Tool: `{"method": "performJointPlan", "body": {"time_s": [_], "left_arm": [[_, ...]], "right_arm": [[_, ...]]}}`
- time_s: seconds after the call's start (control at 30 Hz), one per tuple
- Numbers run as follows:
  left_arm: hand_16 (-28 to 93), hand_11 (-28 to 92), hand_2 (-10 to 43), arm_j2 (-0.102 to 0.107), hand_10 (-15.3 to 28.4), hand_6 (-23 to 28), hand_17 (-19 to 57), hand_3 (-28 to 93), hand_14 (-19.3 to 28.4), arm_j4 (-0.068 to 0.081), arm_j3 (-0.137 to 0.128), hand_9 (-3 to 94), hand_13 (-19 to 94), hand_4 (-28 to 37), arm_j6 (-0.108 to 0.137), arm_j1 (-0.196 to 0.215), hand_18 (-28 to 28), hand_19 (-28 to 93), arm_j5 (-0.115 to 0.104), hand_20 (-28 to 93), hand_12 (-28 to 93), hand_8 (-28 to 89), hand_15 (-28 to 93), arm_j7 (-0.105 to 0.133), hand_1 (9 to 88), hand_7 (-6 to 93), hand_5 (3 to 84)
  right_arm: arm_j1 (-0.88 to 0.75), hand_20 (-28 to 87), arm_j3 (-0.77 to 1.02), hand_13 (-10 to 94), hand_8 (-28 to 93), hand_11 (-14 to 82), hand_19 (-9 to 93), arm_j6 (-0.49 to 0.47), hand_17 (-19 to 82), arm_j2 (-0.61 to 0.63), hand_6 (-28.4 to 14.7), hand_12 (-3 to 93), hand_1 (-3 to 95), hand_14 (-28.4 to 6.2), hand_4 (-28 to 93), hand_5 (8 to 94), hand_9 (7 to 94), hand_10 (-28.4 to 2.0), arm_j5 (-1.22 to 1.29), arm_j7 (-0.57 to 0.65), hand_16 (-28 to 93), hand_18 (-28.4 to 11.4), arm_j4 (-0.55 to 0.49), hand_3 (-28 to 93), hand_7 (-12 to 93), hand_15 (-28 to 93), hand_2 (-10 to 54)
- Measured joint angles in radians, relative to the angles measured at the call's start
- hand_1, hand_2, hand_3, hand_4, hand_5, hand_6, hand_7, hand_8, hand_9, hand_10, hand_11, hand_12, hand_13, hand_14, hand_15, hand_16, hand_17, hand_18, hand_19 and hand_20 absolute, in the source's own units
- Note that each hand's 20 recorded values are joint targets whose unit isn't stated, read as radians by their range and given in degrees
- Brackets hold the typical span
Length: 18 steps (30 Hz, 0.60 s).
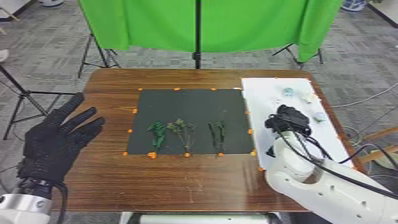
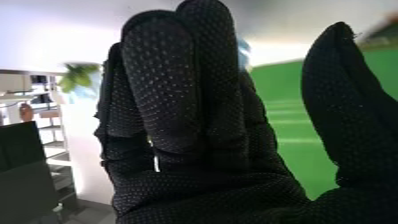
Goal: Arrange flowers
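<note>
Flowers [image 1: 181,131] in a row on a black mat [image 1: 188,105], right hand [image 1: 289,120] over a white board [image 1: 264,90], fingers straight, thumb apart, left hand [image 1: 51,142] farther left, fingers spread.

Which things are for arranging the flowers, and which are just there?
For the job:
- three green stems on the dark mat
- pale little things on the white board, maybe vases
- right robot hand, over the board

Probably just there:
- green cloth
- black stand
- orange dots
</note>
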Motion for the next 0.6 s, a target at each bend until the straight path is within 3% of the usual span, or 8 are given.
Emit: {"method": "performJointPlan", "body": {"time_s": [0.07, 0.13, 0.23, 0.6], "left_arm": [[-6, 20, 7.2, 0.001, 17.5, 4.8, -15.0, 76, 25.9, 0.0, 0.0, 23.4, 16, -27.9, -0.001, -0.001, 22.7, 47, 0.0, 21, 12, -11, 45, 0.0, 21.1, 15.2, 26.4], [-6, 20, 7.2, 0.001, 17.5, 4.8, -15.0, 76, 25.9, 0.0, 0.0, 23.4, 16, -27.9, -0.001, -0.001, 22.7, 47, 0.0, 21, 12, -11, 45, 0.001, 21.1, 15.2, 26.3], [-6, 20, 7.2, 0.001, 17.5, 4.8, -15.0, 76, 25.9, 0.0, 0.0, 23.4, 16, -27.9, -0.003, -0.001, 22.7, 47, 0.0, 21, 12, -11, 45, 0.003, 21.1, 15.2, 26.4], [-6, 19, 7.1, 0.001, 17.5, 4.8, -15.1, 76, 25.8, -0.002, -0.001, 23.4, 16, -27.9, -0.007, 0.004, 22.8, 47, 0.0, 21, 12, -11, 45, 0.013, 21.0, 15.2, 26.4]], "right_arm": [[0.012, -1, -0.016, 83, -12, 26.4, 90, -0.014, 35, -0.003, -2.2, 16.1, 37.4, -10.4, -24, 54.0, 85.5, -14.6, 0.0, 0.001, 16, -25.1, 0.023, 74, 12, 58, -9.4], [0.031, -1, -0.032, 84, -11, 24.1, 90, -0.016, 36, -0.005, -0.6, 16.2, 42.7, -9.2, -25, 66.3, 86.8, -12.1, 0.001, 0.004, 16, -23.3, 0.037, 75, 13, 56, -9.5], [0.064, 0, -0.062, 87, 2, 16.0, 89, -0.018, 38, -0.011, 0.2, 24.5, 53.5, -6.6, -28, 82.5, 92.7, -8.1, 0.0, 0.005, 18, -21.0, 0.062, 69, 16, 51, -9.5], [0.115, 1, -0.188, 90, 4, 22.0, 90, 0.132, 40, -0.012, -0.7, 23.3, 57.3, -4.6, -28, 88.1, 93.7, -8.2, -0.176, 0.013, 20, -18.9, 0.109, 70, 16, 50, -9.5]]}}
